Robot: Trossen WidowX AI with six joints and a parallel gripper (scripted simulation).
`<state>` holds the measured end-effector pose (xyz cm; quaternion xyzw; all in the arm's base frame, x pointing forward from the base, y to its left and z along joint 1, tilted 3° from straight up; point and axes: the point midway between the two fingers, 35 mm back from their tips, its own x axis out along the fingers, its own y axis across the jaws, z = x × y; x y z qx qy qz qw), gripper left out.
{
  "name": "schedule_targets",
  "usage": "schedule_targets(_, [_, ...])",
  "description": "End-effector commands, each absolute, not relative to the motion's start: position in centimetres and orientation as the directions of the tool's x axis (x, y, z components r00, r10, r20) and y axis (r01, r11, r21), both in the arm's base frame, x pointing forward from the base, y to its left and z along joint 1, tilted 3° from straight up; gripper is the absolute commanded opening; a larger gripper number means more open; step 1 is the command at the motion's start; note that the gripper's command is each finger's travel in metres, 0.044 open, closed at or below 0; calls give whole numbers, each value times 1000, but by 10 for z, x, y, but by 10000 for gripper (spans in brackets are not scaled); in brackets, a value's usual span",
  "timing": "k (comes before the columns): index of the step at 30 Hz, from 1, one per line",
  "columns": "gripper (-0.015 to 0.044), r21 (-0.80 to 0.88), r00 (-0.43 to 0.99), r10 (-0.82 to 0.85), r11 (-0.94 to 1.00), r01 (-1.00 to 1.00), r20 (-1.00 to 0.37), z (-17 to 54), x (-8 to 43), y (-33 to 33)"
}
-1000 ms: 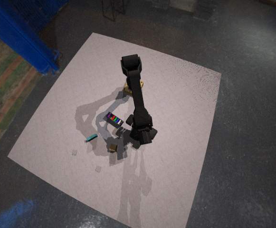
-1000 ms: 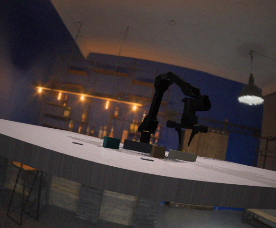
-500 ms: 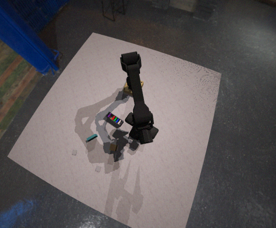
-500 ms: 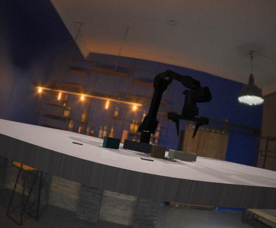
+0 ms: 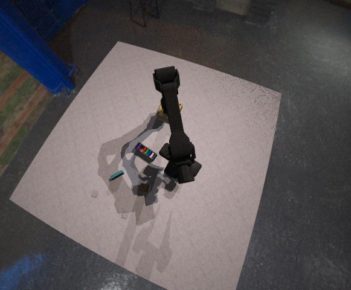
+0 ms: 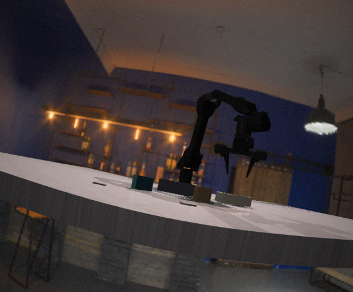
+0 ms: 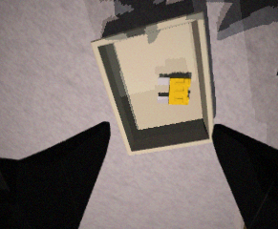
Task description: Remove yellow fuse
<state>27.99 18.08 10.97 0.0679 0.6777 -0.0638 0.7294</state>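
The yellow fuse point(image 7: 180, 91) lies flat on the floor of the cream tray, near one long wall, with its prongs pointing left in the wrist view. The tray point(image 7: 115, 100) point(image 6: 233, 200) is hidden under the arm in the top view. My gripper point(image 7: 160, 129) point(image 6: 237, 176) is open and empty, with its fingertips above the tray. The fuse block point(image 5: 142, 149) point(image 6: 175, 187) stands to one side of the arm, with purple, red, green, blue and white fuses seated in it.
A teal block point(image 5: 116, 174) point(image 6: 142, 182) and a brown block point(image 5: 144, 187) point(image 6: 202, 194) stand on the table. Two small flat grey squares point(image 5: 94, 193) point(image 5: 124, 215) lie beyond them. The arm's shadows fall across this area.
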Motion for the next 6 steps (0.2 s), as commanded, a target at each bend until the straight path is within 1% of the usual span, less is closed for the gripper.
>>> schedule_targets(1, [330, 13, 73, -1, 983, 185, -997, 110, 280, 181])
schedule_targets(6, [330, 13, 73, -1, 983, 185, -997, 110, 280, 181])
